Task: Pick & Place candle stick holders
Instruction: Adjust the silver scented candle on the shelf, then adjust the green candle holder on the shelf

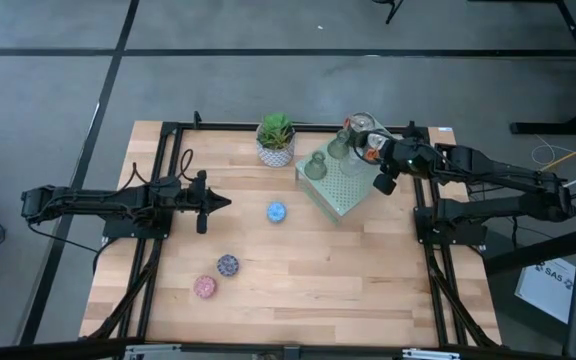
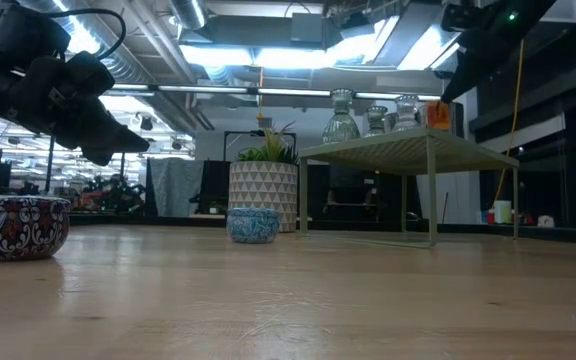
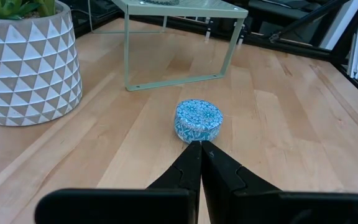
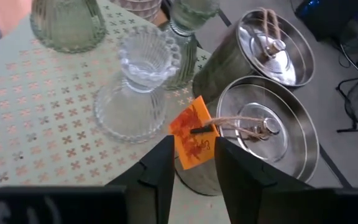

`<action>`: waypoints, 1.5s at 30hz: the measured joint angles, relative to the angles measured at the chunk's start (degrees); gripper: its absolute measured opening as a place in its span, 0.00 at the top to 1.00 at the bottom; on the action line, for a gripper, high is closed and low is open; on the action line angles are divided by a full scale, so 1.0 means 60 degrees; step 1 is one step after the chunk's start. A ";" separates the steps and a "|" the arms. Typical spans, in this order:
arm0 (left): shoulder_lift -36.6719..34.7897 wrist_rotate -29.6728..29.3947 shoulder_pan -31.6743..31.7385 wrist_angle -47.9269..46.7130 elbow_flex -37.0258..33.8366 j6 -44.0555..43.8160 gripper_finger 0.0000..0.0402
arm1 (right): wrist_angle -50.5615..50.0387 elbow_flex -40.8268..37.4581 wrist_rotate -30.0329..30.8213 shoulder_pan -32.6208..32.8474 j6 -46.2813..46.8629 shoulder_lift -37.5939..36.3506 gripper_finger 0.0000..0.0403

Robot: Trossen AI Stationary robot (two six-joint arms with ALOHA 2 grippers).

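Both arms are built from dark, near-black segmented links, and thin black cables are seen running along the left arm (image 1: 108, 200) and the right arm (image 1: 498, 180) toward their bases at the table's side rails. The left gripper (image 3: 199, 152) is formed of two matte black fingers with angular, stepped outer edges that taper to narrow tips, mounted on a broad black crossbar. The right gripper (image 4: 194, 149) is fitted with two matte black fingers of angular, tapering outline on a similar black crossbar.
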 joint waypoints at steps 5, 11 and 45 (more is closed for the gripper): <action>0.0000 0.0000 0.0002 0.0000 0.0000 0.0002 0.99 | 0.0020 0.0000 -0.0004 -0.0015 -0.0003 0.0000 0.71; 0.0000 0.0000 0.0002 0.0000 0.0000 0.0000 0.99 | -0.0197 0.0419 -0.0667 0.0011 -0.0004 -0.0043 0.71; 0.0000 0.0000 0.0000 0.0000 0.0001 0.0000 0.99 | 0.2257 0.1716 -0.2707 0.2623 -0.2755 0.1759 0.71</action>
